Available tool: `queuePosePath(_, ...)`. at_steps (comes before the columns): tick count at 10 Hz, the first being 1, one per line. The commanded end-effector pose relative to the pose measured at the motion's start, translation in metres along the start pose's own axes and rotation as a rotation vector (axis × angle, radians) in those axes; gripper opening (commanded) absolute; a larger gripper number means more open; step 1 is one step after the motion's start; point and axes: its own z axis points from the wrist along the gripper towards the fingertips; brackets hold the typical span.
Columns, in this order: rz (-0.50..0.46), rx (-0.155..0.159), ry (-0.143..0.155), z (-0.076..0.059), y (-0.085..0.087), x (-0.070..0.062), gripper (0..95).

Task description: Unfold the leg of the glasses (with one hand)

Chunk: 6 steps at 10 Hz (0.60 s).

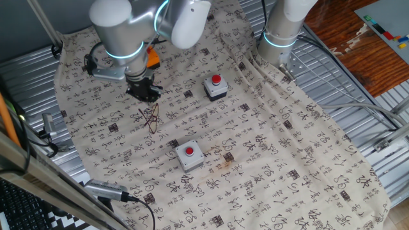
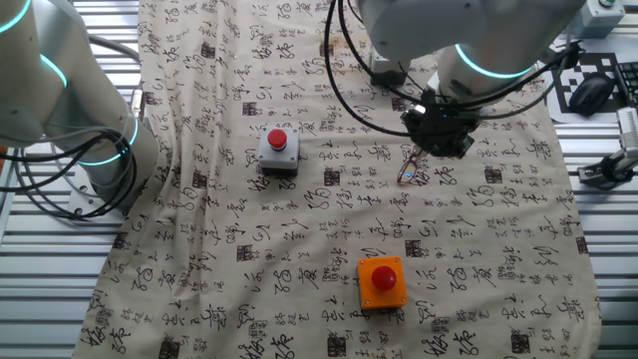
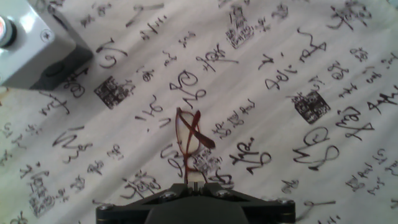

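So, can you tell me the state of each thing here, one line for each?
glasses: legs crossed over the frame, not unfolded.
hand: low over the glasses; closed, at one end of the frame; whether it grips cannot be told.
grey button boxes: upright, red buttons on top.
orange button box: upright, red button on top.

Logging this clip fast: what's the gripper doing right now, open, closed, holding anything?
Gripper: low over the glasses, fingertips at one end of the frame; closed; whether it grips the glasses cannot be told.

Arm bent low, gripper pointing down, jaws closed, grip on the glasses unclear
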Motion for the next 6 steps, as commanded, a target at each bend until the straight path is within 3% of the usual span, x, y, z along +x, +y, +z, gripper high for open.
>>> queuePosePath(1, 0.001, -0.007, -0.013, 0.005, -0.005, -0.01, 0.0)
queuePosePath(6, 0.007, -0.013, -0.019, 0.005, -0.004, -0.024, 0.0)
